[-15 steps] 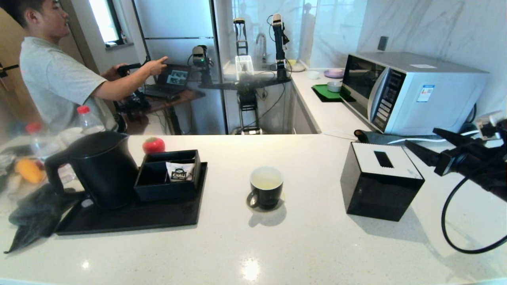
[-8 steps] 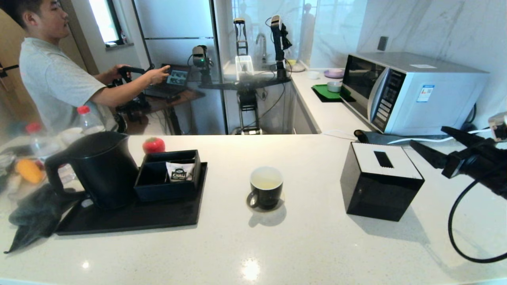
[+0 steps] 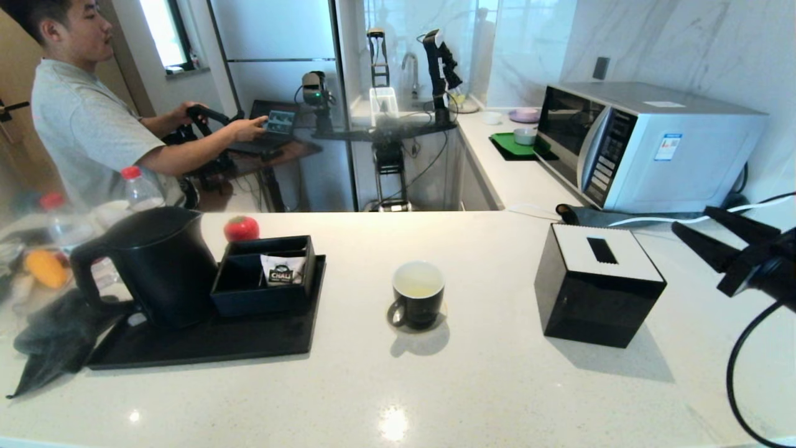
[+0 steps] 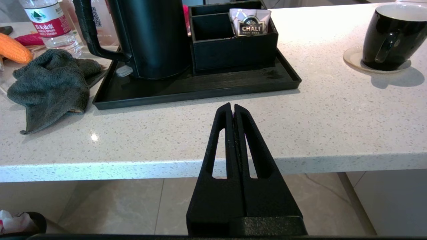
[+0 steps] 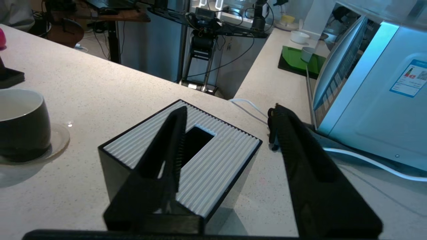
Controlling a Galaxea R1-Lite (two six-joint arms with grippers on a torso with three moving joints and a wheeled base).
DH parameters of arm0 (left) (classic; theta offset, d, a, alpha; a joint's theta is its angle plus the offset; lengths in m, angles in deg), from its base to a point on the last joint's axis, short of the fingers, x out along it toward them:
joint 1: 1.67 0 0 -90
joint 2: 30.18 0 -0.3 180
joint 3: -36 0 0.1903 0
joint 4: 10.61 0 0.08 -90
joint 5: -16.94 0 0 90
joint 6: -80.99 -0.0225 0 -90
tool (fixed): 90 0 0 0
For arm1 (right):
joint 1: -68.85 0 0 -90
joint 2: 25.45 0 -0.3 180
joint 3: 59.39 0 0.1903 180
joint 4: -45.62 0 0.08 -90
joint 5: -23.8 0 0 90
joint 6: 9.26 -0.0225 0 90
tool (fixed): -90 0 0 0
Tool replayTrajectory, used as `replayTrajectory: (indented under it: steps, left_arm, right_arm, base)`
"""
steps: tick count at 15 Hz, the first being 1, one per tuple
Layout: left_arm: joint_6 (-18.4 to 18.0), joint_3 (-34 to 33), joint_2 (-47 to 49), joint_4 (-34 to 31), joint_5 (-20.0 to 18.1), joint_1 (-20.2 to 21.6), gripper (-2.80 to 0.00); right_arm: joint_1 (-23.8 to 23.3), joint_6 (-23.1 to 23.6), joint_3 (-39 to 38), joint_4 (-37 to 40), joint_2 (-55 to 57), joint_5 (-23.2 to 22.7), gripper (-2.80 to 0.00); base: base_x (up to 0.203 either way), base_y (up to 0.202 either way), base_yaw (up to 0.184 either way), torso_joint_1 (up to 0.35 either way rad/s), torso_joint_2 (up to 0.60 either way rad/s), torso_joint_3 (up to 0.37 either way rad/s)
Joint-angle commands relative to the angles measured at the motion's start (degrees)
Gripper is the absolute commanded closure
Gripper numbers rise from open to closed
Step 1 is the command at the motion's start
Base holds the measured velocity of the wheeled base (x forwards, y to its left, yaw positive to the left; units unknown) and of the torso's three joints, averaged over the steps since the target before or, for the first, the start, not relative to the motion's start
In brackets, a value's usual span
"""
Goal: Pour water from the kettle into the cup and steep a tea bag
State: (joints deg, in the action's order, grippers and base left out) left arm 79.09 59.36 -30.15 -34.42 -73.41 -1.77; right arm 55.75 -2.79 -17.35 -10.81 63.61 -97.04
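The matte black kettle (image 3: 155, 261) stands on a black tray (image 3: 205, 345) at the left of the counter. The black cup (image 3: 418, 295) sits on a round coaster at the counter's middle, with pale yellowish water (image 3: 418, 287) inside. No tea bag shows in the cup. My right gripper (image 3: 691, 219) hovers open and empty at the far right, beyond a black tissue box (image 3: 597, 283); in the right wrist view the right gripper (image 5: 227, 110) frames that box's ribbed top. My left gripper (image 4: 232, 106) is shut and empty, parked in front of the counter edge, pointing at the tray.
A black organizer (image 3: 264, 274) with a "CHALI" sachet (image 3: 283, 270) shares the tray. A dark cloth (image 3: 56, 336) and red-capped bottles (image 3: 137, 190) lie far left. A microwave (image 3: 653, 143) stands at the back right. A person (image 3: 87, 124) works at a desk behind the counter.
My right gripper has drawn back toward the right edge, away from the tissue box, still open. The person's arm has lowered. Kettle and cup have not moved.
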Motion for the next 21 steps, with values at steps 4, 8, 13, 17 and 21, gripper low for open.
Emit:
replayTrajectory:
  steps: [4, 8, 13, 17, 21]
  left_arm:
    - [-0.03, 0.00, -0.02, 0.00, 0.00, 0.01, 0.00]
    - [-0.03, 0.00, -0.02, 0.00, 0.00, 0.01, 0.00]
    - [-0.03, 0.00, -0.02, 0.00, 0.00, 0.01, 0.00]
    - [-0.03, 0.00, -0.02, 0.00, 0.00, 0.01, 0.00]
    - [-0.03, 0.00, -0.02, 0.00, 0.00, 0.01, 0.00]
  right_arm:
    - [-1.28, -1.85, -6.30, 2.61, -16.87, 3.07, 0.00]
    - [0.24, -3.74, -9.16, 16.70, -35.25, 10.51, 0.00]
    - [8.41, -3.92, -11.34, 41.08, -58.98, 23.17, 0.00]
    - [10.36, -3.42, -14.10, 59.60, -74.04, 27.06, 0.00]
    - [12.63, -1.19, -18.56, 69.20, -82.72, 28.86, 0.00]
  base:
    - [0.000, 0.000, 0.000, 0.000, 0.00, 0.000]
    - [0.000, 0.000, 0.000, 0.000, 0.00, 0.000]
    - [0.000, 0.000, 0.000, 0.000, 0.00, 0.000]
    - [0.000, 0.000, 0.000, 0.000, 0.00, 0.000]
    - [0.000, 0.000, 0.000, 0.000, 0.00, 0.000]
